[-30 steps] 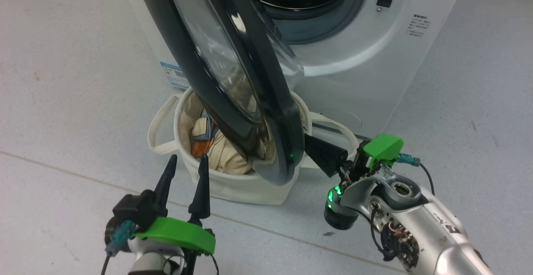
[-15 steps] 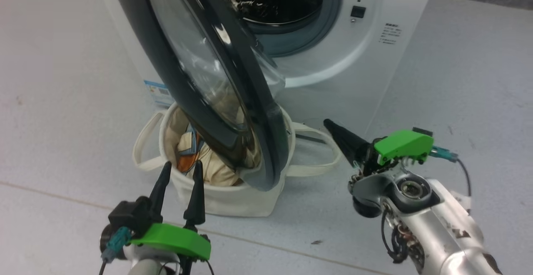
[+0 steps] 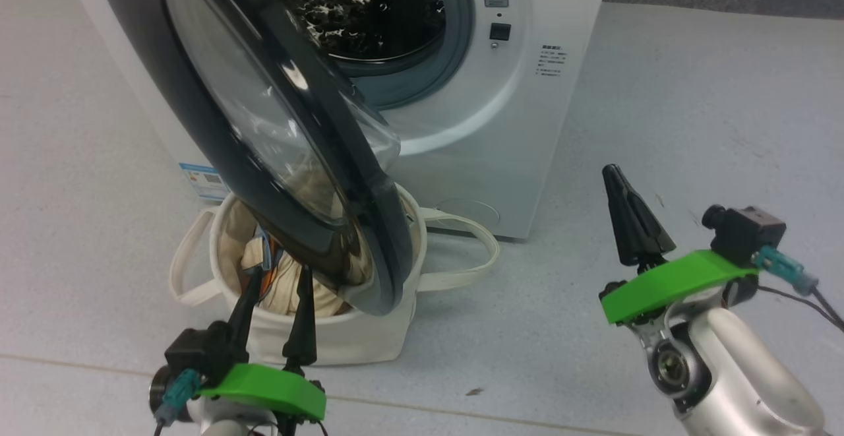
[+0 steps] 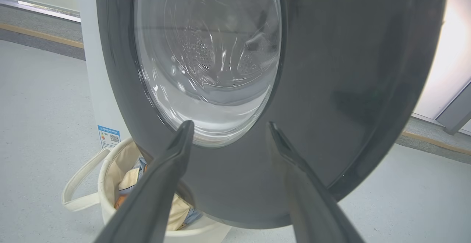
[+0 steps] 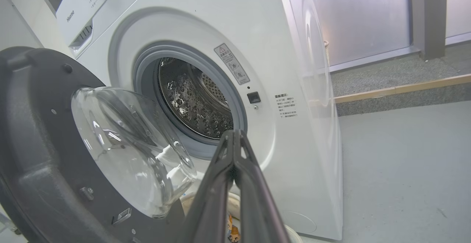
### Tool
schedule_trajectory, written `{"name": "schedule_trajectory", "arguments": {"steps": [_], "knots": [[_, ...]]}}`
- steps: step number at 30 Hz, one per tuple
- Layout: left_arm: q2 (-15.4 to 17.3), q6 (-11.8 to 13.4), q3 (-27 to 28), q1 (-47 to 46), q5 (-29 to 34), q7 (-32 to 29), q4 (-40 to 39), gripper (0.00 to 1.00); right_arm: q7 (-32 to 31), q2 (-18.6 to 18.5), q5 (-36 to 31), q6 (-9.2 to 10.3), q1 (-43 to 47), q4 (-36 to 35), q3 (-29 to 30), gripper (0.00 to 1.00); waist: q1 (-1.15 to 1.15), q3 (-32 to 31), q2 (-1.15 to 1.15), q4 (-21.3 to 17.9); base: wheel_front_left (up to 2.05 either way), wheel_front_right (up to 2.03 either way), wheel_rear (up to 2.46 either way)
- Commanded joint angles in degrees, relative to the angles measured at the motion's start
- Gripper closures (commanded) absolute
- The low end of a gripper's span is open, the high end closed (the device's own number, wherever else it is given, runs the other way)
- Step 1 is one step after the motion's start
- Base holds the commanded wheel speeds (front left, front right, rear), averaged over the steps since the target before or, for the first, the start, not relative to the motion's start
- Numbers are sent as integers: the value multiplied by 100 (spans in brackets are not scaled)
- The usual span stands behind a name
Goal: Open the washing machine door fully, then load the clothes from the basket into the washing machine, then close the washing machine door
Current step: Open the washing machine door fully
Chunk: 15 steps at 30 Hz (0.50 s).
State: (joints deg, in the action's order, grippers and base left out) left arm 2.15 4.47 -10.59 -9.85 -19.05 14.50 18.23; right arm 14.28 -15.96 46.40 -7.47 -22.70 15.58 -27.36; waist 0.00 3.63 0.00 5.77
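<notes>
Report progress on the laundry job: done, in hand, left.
Done: the door is swung well open, hanging over the basket; whether fully, I cannot tell. In hand: the left tool is open, pointing at the door's lower edge by the basket; the right tool is shut, empty, off to the side. Left: the clothes lie in the basket, the drum looks empty, and the door needs closing afterwards.

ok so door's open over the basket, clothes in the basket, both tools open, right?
No: the right tool is shut, tips together, as the right wrist view shows. The left tool is open. The washing machine door does hang open over the basket, with the clothes inside it.
</notes>
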Motion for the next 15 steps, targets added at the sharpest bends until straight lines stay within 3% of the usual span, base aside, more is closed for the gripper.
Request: {"name": "schedule_trajectory", "arguments": {"steps": [1, 6, 11, 13, 14, 15], "knots": [[73, -25, 200, -115, 73, 50, -213, 0, 69, 206, -645, -2, 212, -375, 231, 100, 0, 37, 0, -77, 0, 0, 0], [73, -40, 225, -133, 92, 50, -213, 0, 71, 544, -1696, -2, 800, -818, 768, 100, 0, 51, 0, -137, 0, 0, 0], [73, -43, 246, -131, 104, 50, -213, 0, 71, 771, -2105, -2, 1167, -996, 1051, 100, 0, 70, 0, -158, 0, 0, 0], [73, -50, 246, -141, 110, 50, -211, 0, 71, 834, -2349, -2, 1265, -962, 1199, 11, 0, 97, 0, -164, 0, 0, 0], [73, -52, 246, -147, 114, 50, -210, 0, 71, 871, -2462, -2, 1297, -934, 1269, 0, 0, 107, 0, -166, 0, 0, 0], [73, -52, 249, -154, 117, 50, -209, 0, 71, 914, -2522, -2, 1326, -898, 1325, 0, 0, 117, 0, -166, 0, 0, 0]]}}
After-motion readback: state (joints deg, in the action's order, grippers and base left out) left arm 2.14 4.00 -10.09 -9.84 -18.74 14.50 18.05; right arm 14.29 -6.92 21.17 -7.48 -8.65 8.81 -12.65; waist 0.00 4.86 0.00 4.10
